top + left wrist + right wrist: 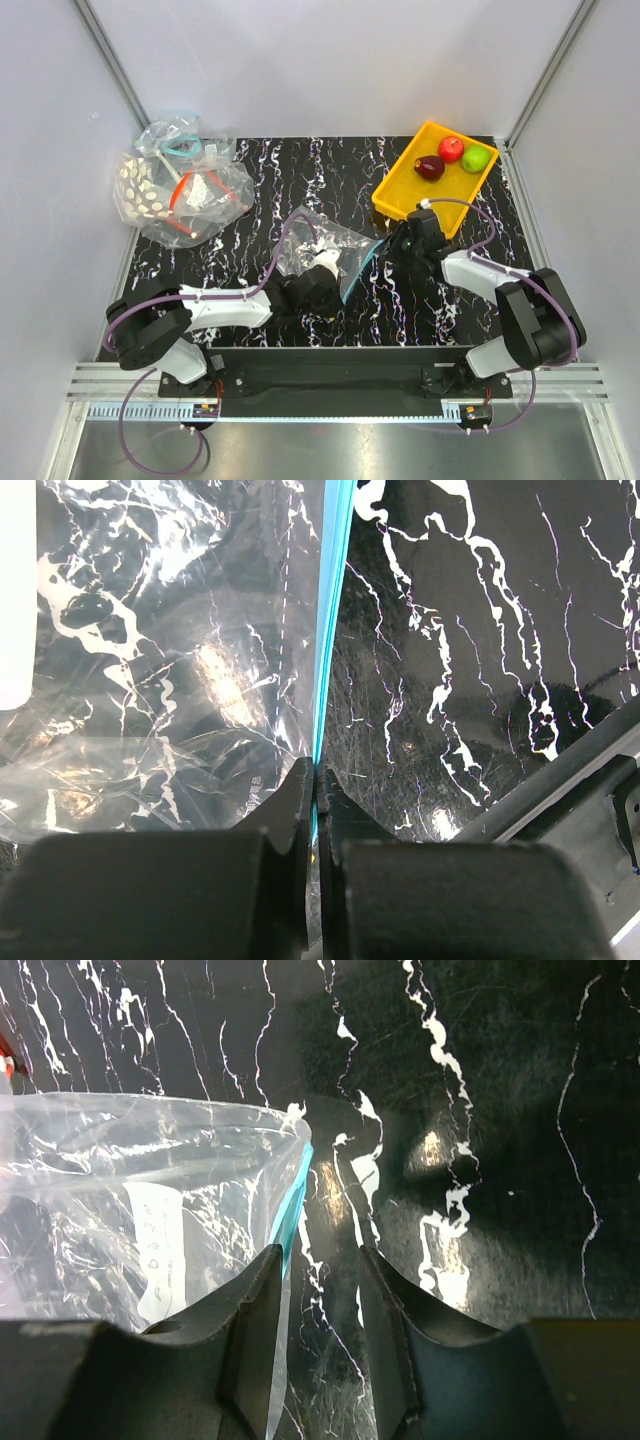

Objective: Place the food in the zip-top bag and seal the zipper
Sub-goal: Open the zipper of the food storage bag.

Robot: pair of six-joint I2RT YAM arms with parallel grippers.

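Observation:
The clear zip-top bag (pixel 330 250) lies on the black marble table between the arms, its teal-blue zipper (pixel 362 268) facing right. My left gripper (pixel 318 290) is shut on the zipper (pixel 328 640) at its near end. My right gripper (pixel 404 244) is open at the zipper's far end; the zipper (pixel 293 1205) and the bag's lip run along its left finger (pixel 262 1300), between the jaws. The three fruits, maroon (pixel 429 167), red (pixel 452 149) and green (pixel 475 158), lie in the yellow tray (pixel 398 197) at the back right.
A heap of other clear bags (pixel 180 190), with red-orange strips and one white-dotted, lies at the back left. The black base rail (pixel 560 790) runs along the near table edge. White walls enclose the table.

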